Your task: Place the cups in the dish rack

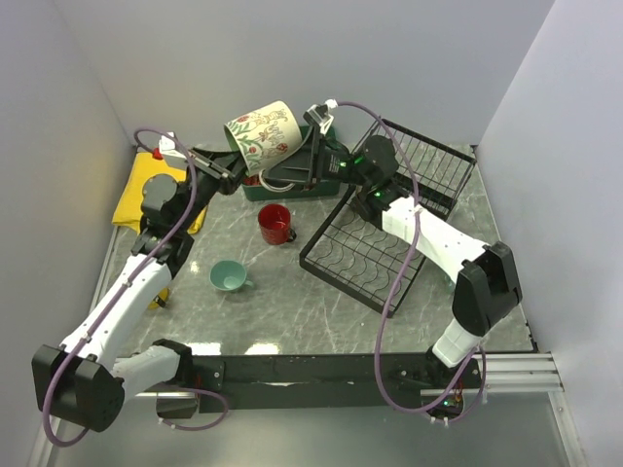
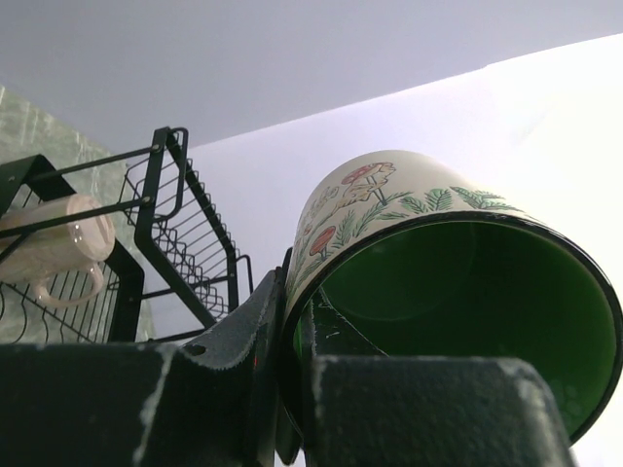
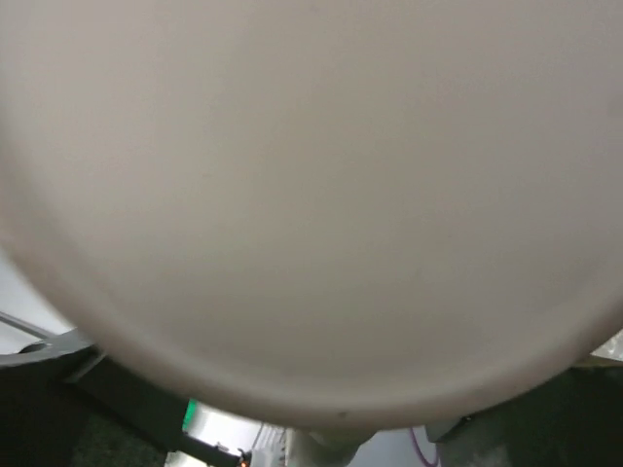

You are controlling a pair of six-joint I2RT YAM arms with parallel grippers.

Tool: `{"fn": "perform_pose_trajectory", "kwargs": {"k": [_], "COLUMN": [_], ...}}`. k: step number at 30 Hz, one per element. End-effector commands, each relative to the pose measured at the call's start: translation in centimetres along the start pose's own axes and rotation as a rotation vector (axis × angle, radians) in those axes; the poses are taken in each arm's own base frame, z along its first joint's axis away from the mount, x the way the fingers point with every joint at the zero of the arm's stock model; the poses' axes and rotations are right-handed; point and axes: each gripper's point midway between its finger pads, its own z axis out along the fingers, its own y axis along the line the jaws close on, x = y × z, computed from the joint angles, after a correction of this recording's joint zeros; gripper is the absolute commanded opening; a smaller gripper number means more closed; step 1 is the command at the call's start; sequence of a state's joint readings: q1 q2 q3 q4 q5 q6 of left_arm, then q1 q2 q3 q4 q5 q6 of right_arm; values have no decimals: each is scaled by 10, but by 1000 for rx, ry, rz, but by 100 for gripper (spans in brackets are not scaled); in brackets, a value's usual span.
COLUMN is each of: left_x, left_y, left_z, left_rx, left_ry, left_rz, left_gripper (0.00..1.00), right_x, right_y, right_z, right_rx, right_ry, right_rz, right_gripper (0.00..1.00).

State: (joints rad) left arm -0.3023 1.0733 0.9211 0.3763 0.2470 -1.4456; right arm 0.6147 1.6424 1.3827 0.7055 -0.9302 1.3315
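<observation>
Cream mug (image 1: 265,134) (image 2: 375,195): glossy ceramic cylinder, mushroom + fern print outside, dark green inside, dark rim. Held aloft, tipped on side, mouth toward L arm, just left of dish rack (image 1: 355,261) (image 2: 156,209).

L gripper (image 1: 238,173) (image 2: 297,389): pinched on mug rim, 1 finger inside, 1 outside.

R gripper (image 1: 313,122): at mug base; wide open. R wrist view filled w/ smooth pale base (image 3: 311,195).

Rack: black wire, flat slotted base, angled back tier. Pink mug (image 2: 49,243) seen thru wires.

Red mug (image 1: 275,224) and teal mug (image 1: 229,276): both upright on marble-look table (image 1: 292,316).
</observation>
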Motion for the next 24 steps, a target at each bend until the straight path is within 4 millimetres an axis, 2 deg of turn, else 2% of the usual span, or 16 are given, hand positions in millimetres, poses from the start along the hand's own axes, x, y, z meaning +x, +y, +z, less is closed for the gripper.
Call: {"fn": "perform_pose_trajectory", "kwargs": {"k": [1,3,6,7,10,11,12,13,17,18,19,20,24], "left_x": [-9,-5,-1,0,7,8,9,11,18,22,22,23,26], "left_y": [-67,-65,-64,-62,-56,-55,-52,-51,-48,-49,-44,-44,-36], "left_z": [-4,-3,-1,-1,0,0,0,-1,-3,-5,-5,-6,-16], "left_rx": [219,216,213,207,186,184,176,175,182,186,164,161,132], "left_ry": [-61,-56,-53,-51,-39,-41,-35,-32,4,20,25,28,33], "left_rz": [8,6,5,10,23,27,30,40,99,115,133,146,189], "left_gripper": [1,1,1,1,1,1,1,1,3,19,28,46,76], "right_x": [-10,-11,-13,-13,-15,-17,-17,-16,-12,-14,-13,-13,-16], "right_y": [33,32,30,29,27,28,29,30,33,32,32,34,32], "right_z": [6,6,5,5,6,5,4,4,-1,-3,-5,-7,-15], "right_rx": [-83,-76,-70,-67,-62,-66,-71,-75,-75,-71,-64,-63,-45], "right_ry": [-29,-35,-56,-57,-53,-56,-55,-53,-44,-46,-43,-46,-49], "right_rz": [-61,-49,-34,-34,-46,-49,-54,-60,-92,-102,-107,-127,-169], "right_gripper": [81,74,57,41,25,11,3,0,0,0,0,0,0]}}
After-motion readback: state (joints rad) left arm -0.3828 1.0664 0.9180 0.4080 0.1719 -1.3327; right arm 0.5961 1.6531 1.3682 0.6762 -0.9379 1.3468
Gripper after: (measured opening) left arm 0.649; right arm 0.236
